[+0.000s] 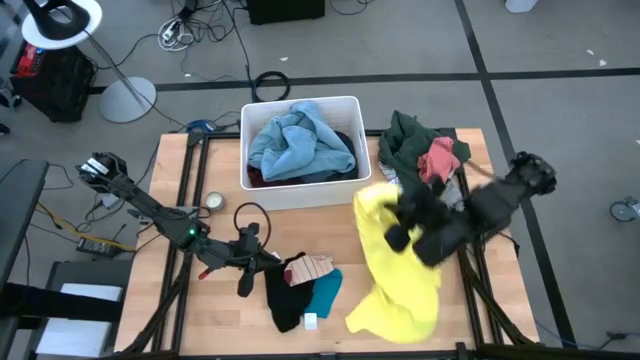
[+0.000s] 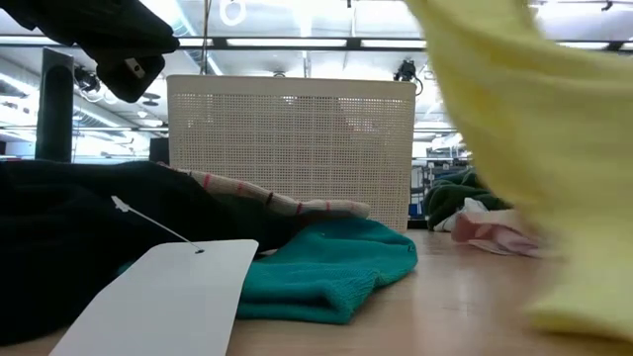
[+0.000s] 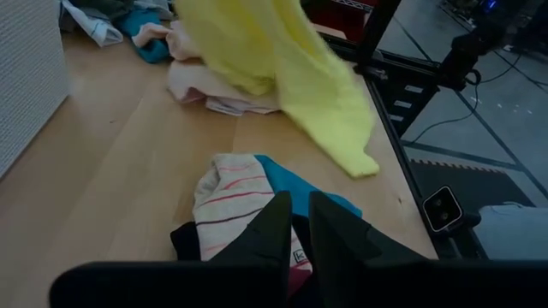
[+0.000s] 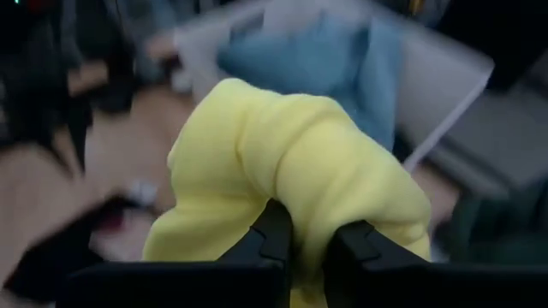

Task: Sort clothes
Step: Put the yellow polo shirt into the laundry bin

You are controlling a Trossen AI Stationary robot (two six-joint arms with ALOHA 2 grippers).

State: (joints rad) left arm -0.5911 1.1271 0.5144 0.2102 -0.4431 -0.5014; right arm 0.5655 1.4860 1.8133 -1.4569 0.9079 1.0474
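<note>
Wood-top table (image 1: 175,200) on dark metal frame, sits on grey floor (image 1: 560,110) w/ dark seam lines. Loose cables (image 1: 200,25) trail across floor beyond table. White round-topped stand on round base near far-left corner, black case (image 1: 50,80) beside it. Low view: big open hall, ceiling strip lights (image 2: 297,42), shelving far back.

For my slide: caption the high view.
Right pincer lifts yellow garment beside white bin; left pincer at small pile.
</note>
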